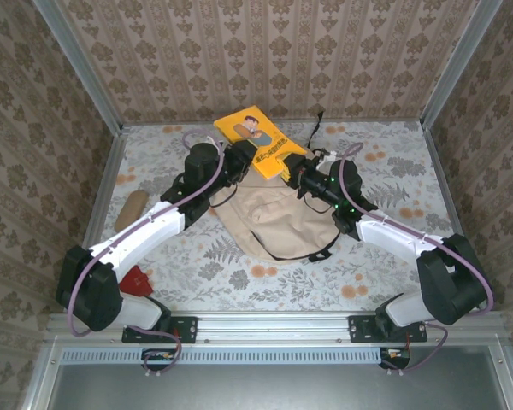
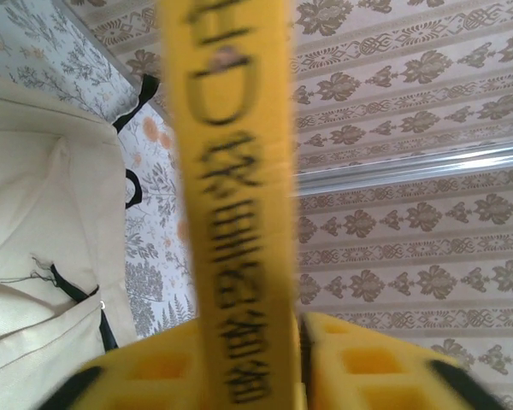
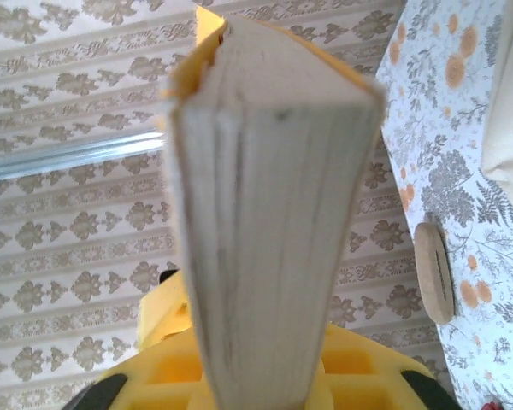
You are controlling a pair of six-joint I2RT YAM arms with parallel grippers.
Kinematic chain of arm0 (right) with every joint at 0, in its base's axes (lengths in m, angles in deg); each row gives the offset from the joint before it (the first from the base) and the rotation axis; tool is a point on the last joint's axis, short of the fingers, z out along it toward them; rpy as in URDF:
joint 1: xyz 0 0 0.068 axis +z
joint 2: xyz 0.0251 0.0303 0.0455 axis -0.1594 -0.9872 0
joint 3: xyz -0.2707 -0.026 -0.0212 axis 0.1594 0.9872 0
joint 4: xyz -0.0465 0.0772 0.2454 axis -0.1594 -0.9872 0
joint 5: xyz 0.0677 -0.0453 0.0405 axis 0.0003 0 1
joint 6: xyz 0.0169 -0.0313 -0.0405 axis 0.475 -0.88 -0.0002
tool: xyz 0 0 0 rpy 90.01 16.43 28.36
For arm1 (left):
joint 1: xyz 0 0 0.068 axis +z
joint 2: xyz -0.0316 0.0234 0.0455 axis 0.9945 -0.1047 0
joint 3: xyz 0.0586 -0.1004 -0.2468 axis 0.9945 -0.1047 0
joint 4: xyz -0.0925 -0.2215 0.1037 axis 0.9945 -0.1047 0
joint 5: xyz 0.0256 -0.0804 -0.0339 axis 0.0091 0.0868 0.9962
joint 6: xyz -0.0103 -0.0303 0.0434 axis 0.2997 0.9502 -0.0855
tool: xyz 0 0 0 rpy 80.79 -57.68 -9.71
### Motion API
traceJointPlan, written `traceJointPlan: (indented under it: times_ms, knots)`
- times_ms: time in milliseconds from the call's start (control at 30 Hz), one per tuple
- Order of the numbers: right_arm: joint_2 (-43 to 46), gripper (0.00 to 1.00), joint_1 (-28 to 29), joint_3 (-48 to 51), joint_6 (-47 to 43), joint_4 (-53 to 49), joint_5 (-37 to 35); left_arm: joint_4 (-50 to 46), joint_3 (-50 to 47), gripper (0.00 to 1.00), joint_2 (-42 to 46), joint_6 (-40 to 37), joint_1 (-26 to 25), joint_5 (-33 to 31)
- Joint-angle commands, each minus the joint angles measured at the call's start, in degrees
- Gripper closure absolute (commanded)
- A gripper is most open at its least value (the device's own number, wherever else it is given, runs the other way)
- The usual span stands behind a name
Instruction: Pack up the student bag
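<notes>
Yellow book, at far edge of beige bag. Right gripper pinching page edge; left gripper straddling spine, grip cannot be told.

Both arms same build: left arm and right arm have white link shells between chunky black joint housings. A lilac cable loops outside each arm, base to wrist. Green LEDs lit on the right forearm, maybe a status strip, too small to tell. Black base plates. Left fingers and right fingers: yellow, square pockets, black outer trim.
</notes>
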State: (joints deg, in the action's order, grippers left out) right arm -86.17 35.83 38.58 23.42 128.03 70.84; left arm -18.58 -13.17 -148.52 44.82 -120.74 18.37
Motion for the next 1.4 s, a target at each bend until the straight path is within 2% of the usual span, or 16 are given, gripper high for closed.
traceJointPlan:
  times_ms: [0,67,133,233,333,433,533,700,800,1033,1167,1367]
  knots:
    - [4.4,0.9,-0.4,-1.0,-7.6,-11.9,-4.4,-1.2,0.2,0.51,1.2,-1.3,-0.5,2.1]
    - [7.9,0.92,-0.4,-2.1,-14.3,-22.2,-8.2,-7.2,0.0,0.4,1.4,-3.6,-0.4,2.6]
    - [10.9,0.92,-0.7,-2.2,-19.0,-28.4,-11.5,-13.4,0.3,0.32,1.5,-7.2,-0.5,2.9]
    - [15.8,0.93,-2.2,-1.8,-25.5,-35.8,-15.3,-23.6,1.6,0.25,0.6,-13.8,-1.0,3.0]
    - [20.2,0.93,-4.7,-1.9,-31.3,-43.1,-17.5,-30.2,3.3,0.22,-1.2,-18.8,-2.0,3.9]
    - [24.5,0.93,-7.5,-1.4,-36.5,-49.5,-19.4,-35.8,5.8,0.22,-3.3,-22.5,-3.9,2.6]
    - [28.4,0.93,-10.2,-1.2,-41.1,-55.5,-21.6,-43.1,9.8,0.24,-6.1,-24.7,-7.9,-2.3]
    - [33.7,0.93,-14.3,-0.2,-45.0,-62.2,-23.7,-54.1,17.6,0.28,-13.9,-26.6,-15.3,-9.4]
    - [35.9,0.92,-15.8,0.5,-46.1,-64.3,-24.6,-58.1,21.9,0.32,-19.0,-26.7,-19.0,-11.5]
    - [38.2,0.92,-18.0,1.5,-47.5,-66.9,-25.6,-56.4,26.9,0.34,-27.8,-24.0,-23.6,-8.0]
    - [39.5,0.91,-18.7,2.8,-46.6,-66.8,-24.9,-56.4,29.5,0.35,-32.7,-24.4,-23.8,-5.2]
    - [39.8,0.91,-19.2,5.4,-44.6,-64.7,-21.5,-59.1,32.2,0.36,-36.2,-24.4,-23.8,-4.9]
